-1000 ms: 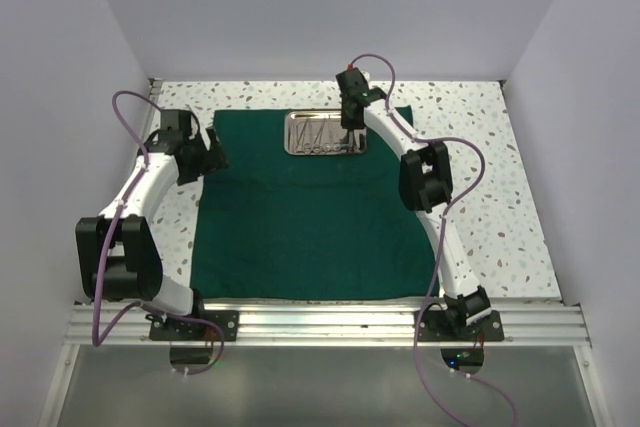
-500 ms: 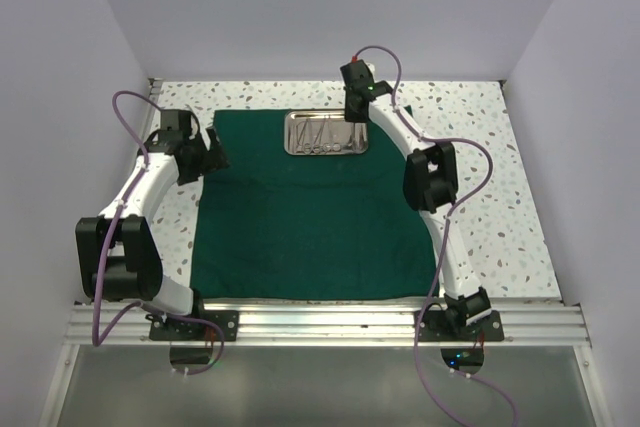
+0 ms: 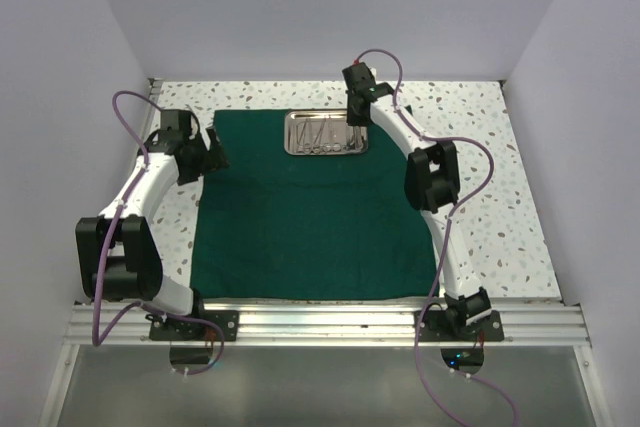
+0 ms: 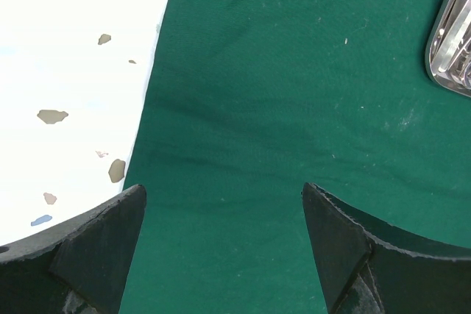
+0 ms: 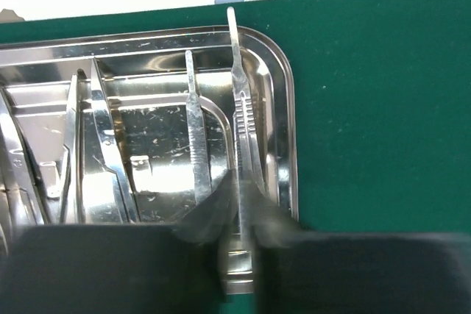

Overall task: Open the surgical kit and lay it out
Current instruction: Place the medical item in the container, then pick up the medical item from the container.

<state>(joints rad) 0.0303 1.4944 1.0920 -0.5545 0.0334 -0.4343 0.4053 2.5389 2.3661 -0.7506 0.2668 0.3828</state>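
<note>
My right claw is clenched on a slim steel tool with a ribbed grip. It lies at the right end of the steel tray, and its tip pokes past the far rim. My fingertips are blurred, so I judge the pinch from how they meet around the shaft. My left claw hangs released, fingers wide, above the left edge of the green cloth, grasping nothing.

The cloth lies open and flat on the speckled table, with the tray at its far middle. The step in hand, I judge, is lifting the tools out onto the cloth.

To do it well, I should rise straight up until the tip clears the raised lip. The polished shaft is thin and slippery and could pivot between my pads. I should hold it level and clear of the slim blade-like tool just to its left. Then I should lay it on bare cloth to the right, where the soft, matte weave should stop it sliding. The tray itself is mirror-bright, finely scratched and round-cornered.
</note>
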